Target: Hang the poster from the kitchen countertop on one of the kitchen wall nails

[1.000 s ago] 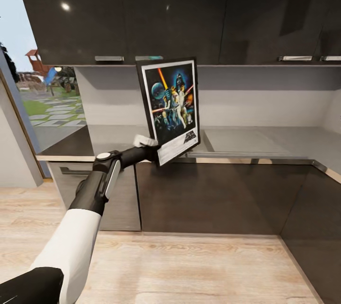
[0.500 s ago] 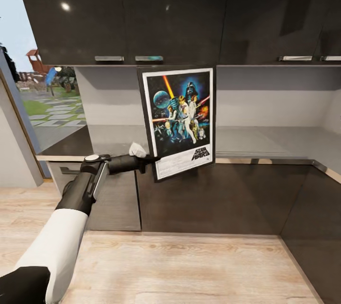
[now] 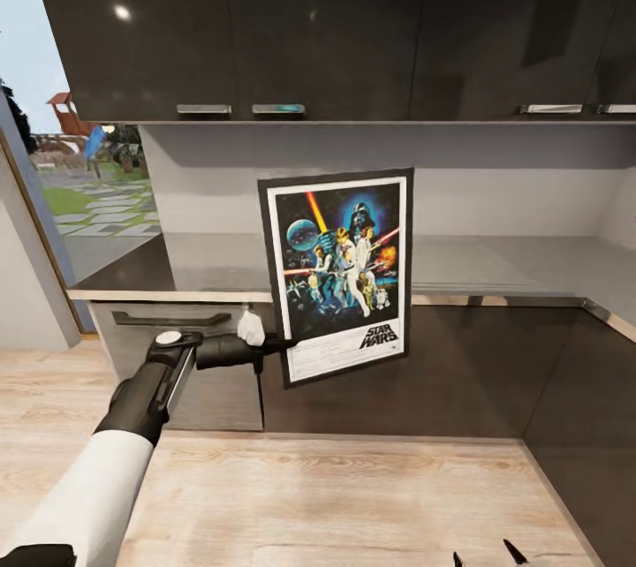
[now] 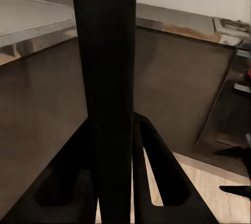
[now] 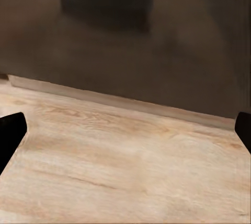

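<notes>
Left fingers (image 3: 272, 344) clamp the poster's (image 3: 340, 271) left edge.

Bright, even render lighting, nothing murky

Ceiling spots are being mirrored as small glare dots on the glossy upper cabinets (image 3: 265, 19); daylight is being let in through the window (image 3: 53, 134), while both wrist views are being rendered soft and dim.

Count, my head view: one framed Star Wars poster with thin black frame and white border (image 3: 340, 274). One long grey-brown worktop (image 3: 495, 262). Four silver handles under the glossy dark upper cabinets (image 3: 204, 109). One black lower-cabinet handle (image 3: 168, 318).
</notes>
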Controlling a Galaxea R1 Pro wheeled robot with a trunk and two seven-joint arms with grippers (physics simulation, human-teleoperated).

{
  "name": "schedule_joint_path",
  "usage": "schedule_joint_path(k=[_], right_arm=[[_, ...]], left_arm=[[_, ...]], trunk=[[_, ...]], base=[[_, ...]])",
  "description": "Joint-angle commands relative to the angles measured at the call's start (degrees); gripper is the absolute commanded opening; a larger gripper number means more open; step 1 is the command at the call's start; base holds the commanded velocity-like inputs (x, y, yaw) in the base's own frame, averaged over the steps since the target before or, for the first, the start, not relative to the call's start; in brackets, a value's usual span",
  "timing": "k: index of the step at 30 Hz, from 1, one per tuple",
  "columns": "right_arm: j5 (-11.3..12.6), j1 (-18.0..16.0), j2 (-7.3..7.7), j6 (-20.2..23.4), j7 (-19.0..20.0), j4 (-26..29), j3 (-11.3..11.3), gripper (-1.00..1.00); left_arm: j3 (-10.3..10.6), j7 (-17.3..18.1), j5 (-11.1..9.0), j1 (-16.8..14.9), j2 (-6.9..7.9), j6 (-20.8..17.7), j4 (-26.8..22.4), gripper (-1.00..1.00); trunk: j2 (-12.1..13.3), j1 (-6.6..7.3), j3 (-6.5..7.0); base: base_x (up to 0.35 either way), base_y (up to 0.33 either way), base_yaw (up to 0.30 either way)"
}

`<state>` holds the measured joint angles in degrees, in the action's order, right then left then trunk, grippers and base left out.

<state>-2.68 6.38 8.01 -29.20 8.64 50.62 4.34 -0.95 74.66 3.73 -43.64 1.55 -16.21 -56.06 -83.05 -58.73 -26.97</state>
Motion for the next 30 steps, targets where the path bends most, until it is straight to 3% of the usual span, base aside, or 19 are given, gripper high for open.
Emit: schedule_joint_path(k=[1,3,5,7,11,19,23,30], right_arm=[[-0.2,0.0,0.09,3.6,2.9,3.3,0.3,1.00],[-0.2,0.0,0.18,7.9,6.2,6.9,0.8,1.00],[-0.1,0.0,0.26,14.5,12.2,11.9,2.4,1.00],[-0.1,0.0,0.27,23.2,22.6,17.9,6.7,1.00],[-0.2,0.0,0.23,32.7,36.9,25.4,13.3,1.00],[-0.3,0.0,0.13,35.4,41.3,27.9,15.2,1.00],[-0.2,-0.1,0.46,35.7,42.0,28.3,15.4,1.00],[-0.1,-1.3,5.31,38.3,49.3,28.6,15.5,1.00]], left_arm=[[-0.1,0.2,0.3,1.2,-0.02,1.0,-0.1,-1.00],[-0.2,0.2,0.4,2.3,0.00,2.7,-0.1,-1.00],[-0.2,0.2,0.4,3.9,0.03,4.6,-0.1,-1.00],[-0.3,0.2,0.4,5.6,0.31,6.0,-0.1,-1.00],[-0.3,0.2,0.3,8.4,0.57,8.5,-1.1,-1.00],[-0.4,0.2,0.2,16.8,1.42,10.4,-11.7,-1.00],[-0.4,0.2,0.0,18.2,2.27,10.4,-13.4,-1.00],[-0.4,0.4,0.0,18.9,2.71,10.4,-14.3,-1.00]], trunk=[[0.0,0.00,-0.05],[0.0,0.00,-0.05],[0.0,0.00,-0.05],[0.0,0.00,-0.05],[0.0,0.00,-0.05],[0.0,0.00,-0.05],[0.0,0.00,-0.05],[0.0,0.00,-0.05]], base=[[0.000,0.000,0.000],[0.000,0.000,0.000],[0.000,0.000,0.000],[0.000,0.000,0.000],[0.000,0.000,0.000],[0.000,0.000,0.000],[0.000,0.000,0.000],[0.000,0.000,0.000]])
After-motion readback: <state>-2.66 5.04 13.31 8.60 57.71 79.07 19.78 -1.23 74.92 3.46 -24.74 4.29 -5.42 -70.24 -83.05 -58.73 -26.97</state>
